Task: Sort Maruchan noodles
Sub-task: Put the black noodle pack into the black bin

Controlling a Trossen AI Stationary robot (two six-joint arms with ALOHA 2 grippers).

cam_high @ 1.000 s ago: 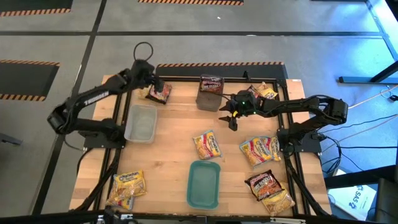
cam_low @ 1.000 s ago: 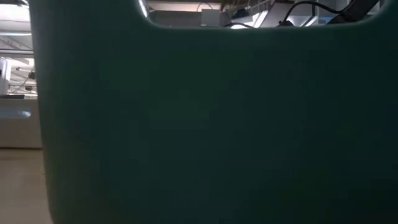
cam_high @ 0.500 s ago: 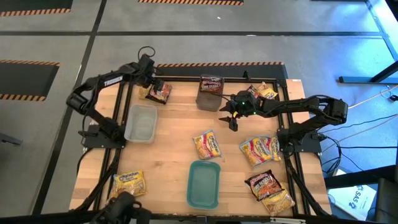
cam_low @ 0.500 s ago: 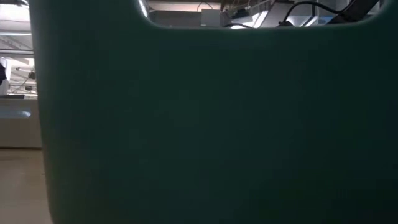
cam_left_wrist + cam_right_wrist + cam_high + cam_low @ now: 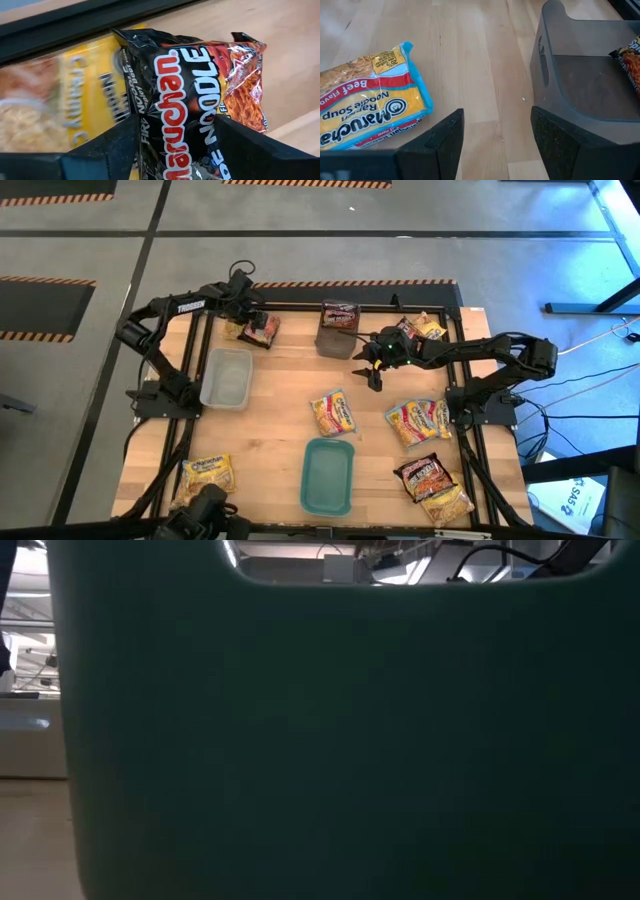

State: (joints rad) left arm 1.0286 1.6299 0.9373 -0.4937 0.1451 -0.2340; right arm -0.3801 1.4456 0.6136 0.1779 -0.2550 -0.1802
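**Left gripper straddles a dark packet at the far-left corner**

From above, the wooden table [image 5: 280, 420] carries flat plastic ramen packets scattered about. The left gripper [image 5: 250, 320] reaches to the far-left corner, over a dark brown-red packet [image 5: 261, 331] that lies partly on a yellow packet [image 5: 236, 330]. The right gripper [image 5: 372, 370] hangs over bare wood just beside a grey plastic tub [image 5: 337, 330] at the far edge; a dark packet [image 5: 341, 311] sits in that tub. A clear empty-looking tub [image 5: 227, 377] stands on the left, and a teal rectangular tray [image 5: 328, 474] near the front. A pale packet with red-yellow print [image 5: 334, 414] lies mid-table, another [image 5: 418, 421] to the right, a dark one [image 5: 424, 474] towards the front right, and a yellow one [image 5: 209, 474] at the front left.

At table height, a dark teal wall [image 5: 340, 740] fills nearly the whole view; only a strip of room shows above it.

The left wrist camera shows the dark packet [image 5: 195, 95] between the two spread fingers [image 5: 105, 150], printed "Maruchan", "FIRE" and "NOODLE". I cannot tell whether they press on it. The yellow packet [image 5: 55, 100] under it has blurred lettering.

The right wrist camera shows that gripper's fingers [image 5: 445, 140] apart and holding nothing, with a blue-edged packet [image 5: 367, 100] reading "Maruchan Ramen Noodle Soup, Beef Flavor" to one side and the grey tub [image 5: 585, 85] to the other.
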